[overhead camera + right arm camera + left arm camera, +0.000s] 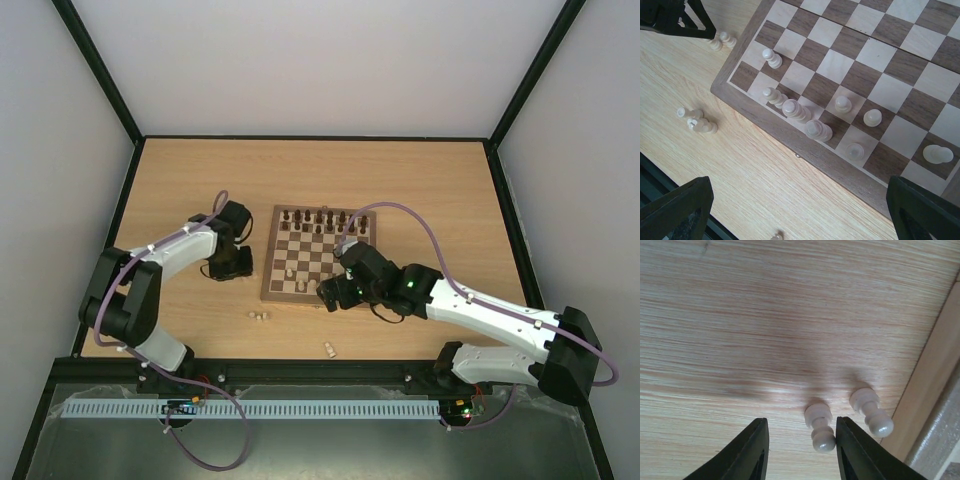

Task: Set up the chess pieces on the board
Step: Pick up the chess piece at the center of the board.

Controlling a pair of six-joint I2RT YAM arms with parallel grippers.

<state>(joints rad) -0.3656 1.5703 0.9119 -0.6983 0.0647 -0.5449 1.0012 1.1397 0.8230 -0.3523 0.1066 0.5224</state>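
- One board (312, 255), sitting about mid-frame in the top view on the wooden table (430, 190). It has light and dark brown checks with a mid-brown border.
- The dark pieces (318, 220) are all bunched along the board's upper edge. They're way too small for me to count.
- Pale pieces on the board: I count eight in the right wrist view, and they're cream coloured.
  - One (772, 58) stands apart, upper left.
  - Three (792, 109) run in a diagonal line near the border.
  - Four more (872, 117) are spread over the squares to their right.
- Pale pieces off the board:
  - Two pale pawns (820, 427) stand upright just beside the board's left edge.
  - A little heap (695, 121) of two or three lies at the left of the right wrist frame. I can't tell which.
  - A lone piece (329, 349) lies below the board.
- Left pincer (801, 422): fingers apart and gripping nothing. One pawn stands in the gap, close to the right-hand finger (855, 450). The other pawn (871, 411) is just outside that finger.
- Right pincer (800, 182): spread wide and holding nothing. It hangs over the board's lower edge.
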